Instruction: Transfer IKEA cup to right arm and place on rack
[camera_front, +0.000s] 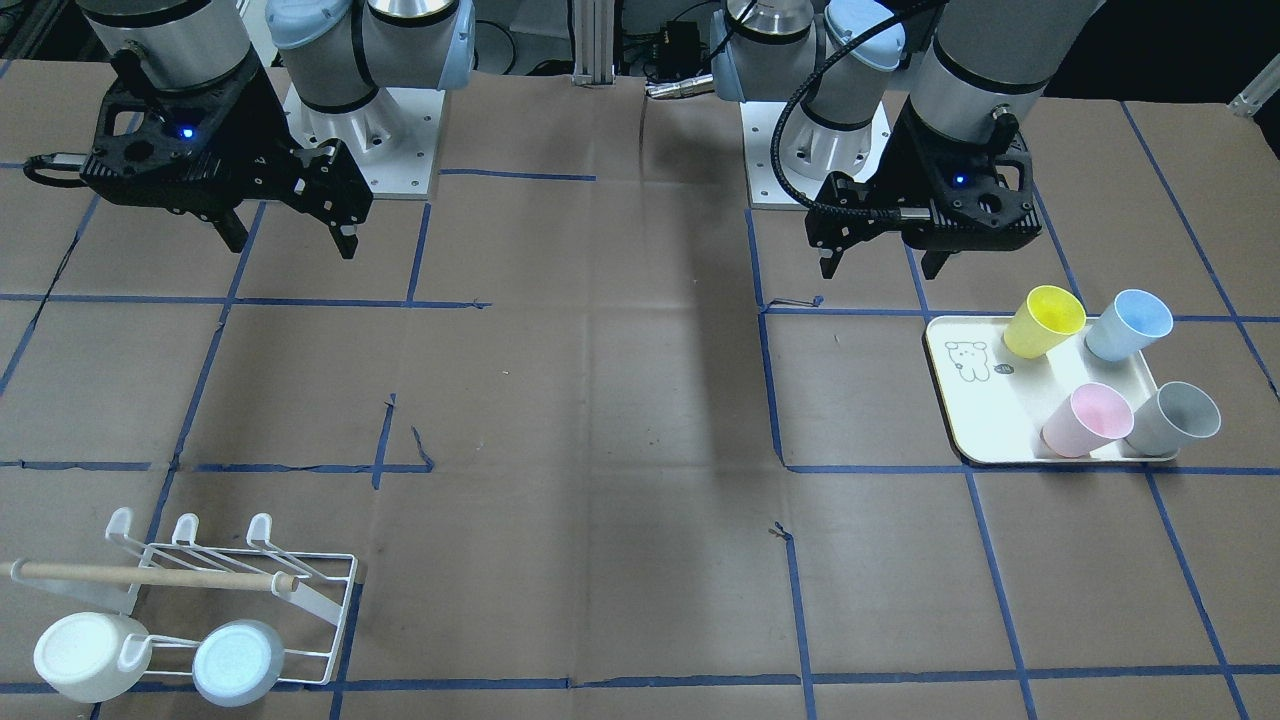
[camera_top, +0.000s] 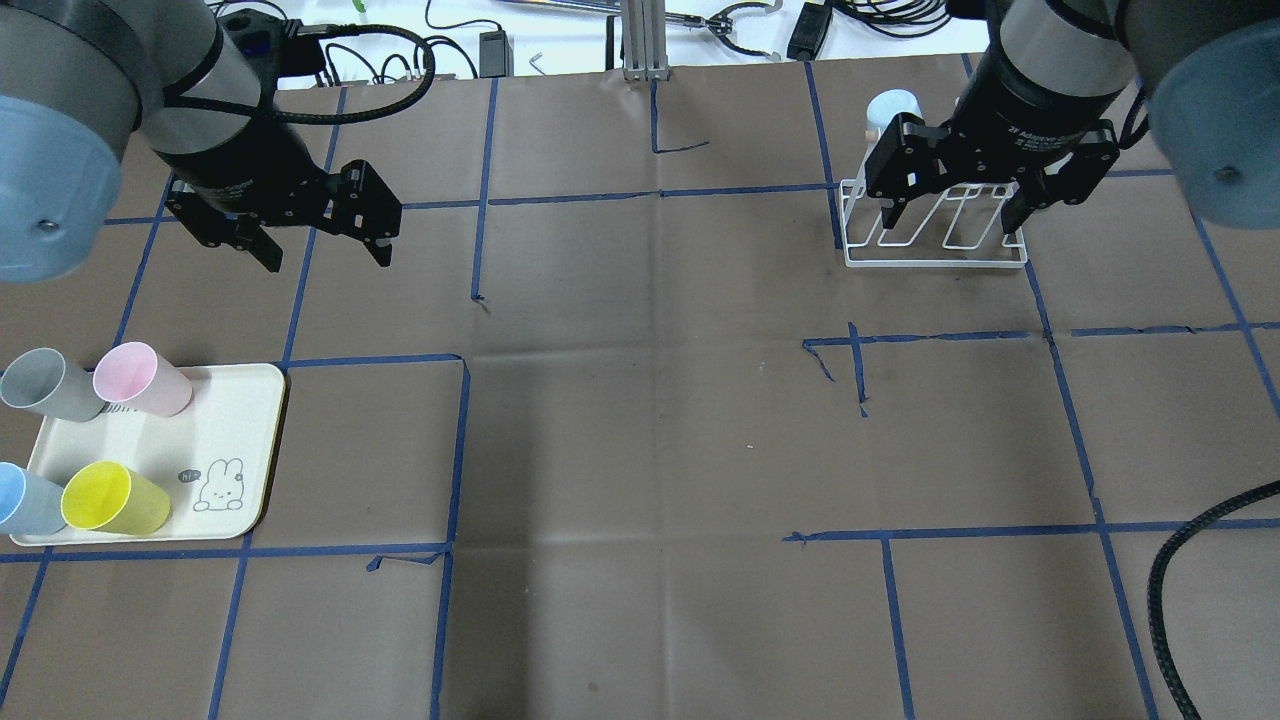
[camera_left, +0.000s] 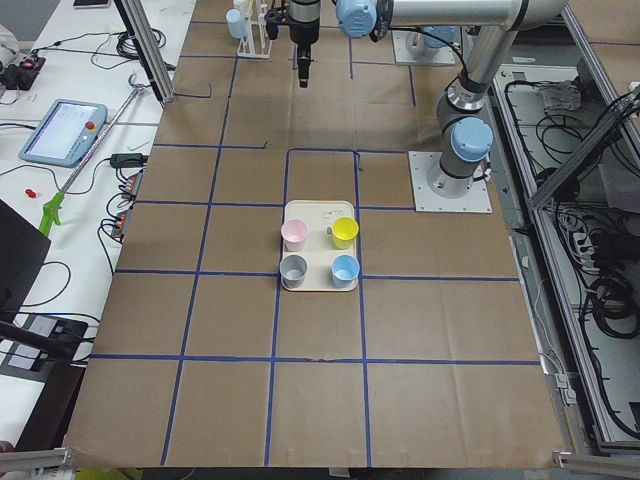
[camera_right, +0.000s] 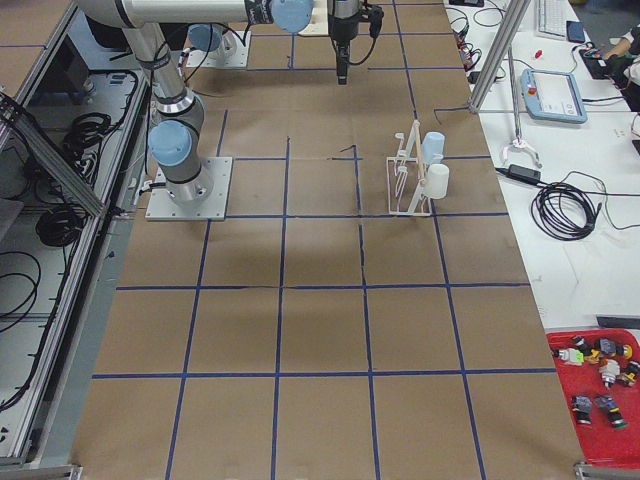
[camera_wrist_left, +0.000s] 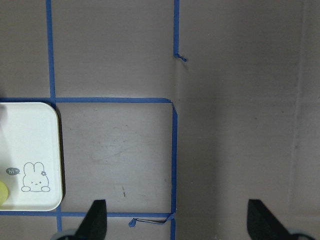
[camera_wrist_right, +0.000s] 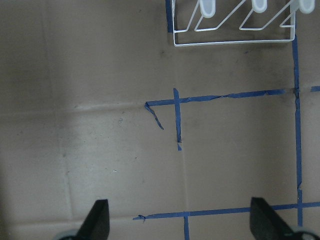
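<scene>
Both arms hang above the desk with nothing in their grasp. Seen from overhead, the left tool (camera_top: 328, 258) hovers at 10 o'clock with its fingers spread wide, and the right tool (camera_top: 950, 222) hovers at 1 o'clock, just as spread, short of the rack (camera_front: 185, 527). A white cup (camera_front: 80, 655) and a pale blue cup (camera_front: 238, 662) sit on the rack's pegs, beside the wooden dowel (camera_front: 150, 575). At 8 o'clock the cream tray (camera_top: 230, 410) carries four cups standing mouth-up: yellow cup (camera_top: 115, 498), blue cup (camera_top: 25, 500), pink cup (camera_top: 140, 380), grey cup (camera_top: 45, 385).
</scene>
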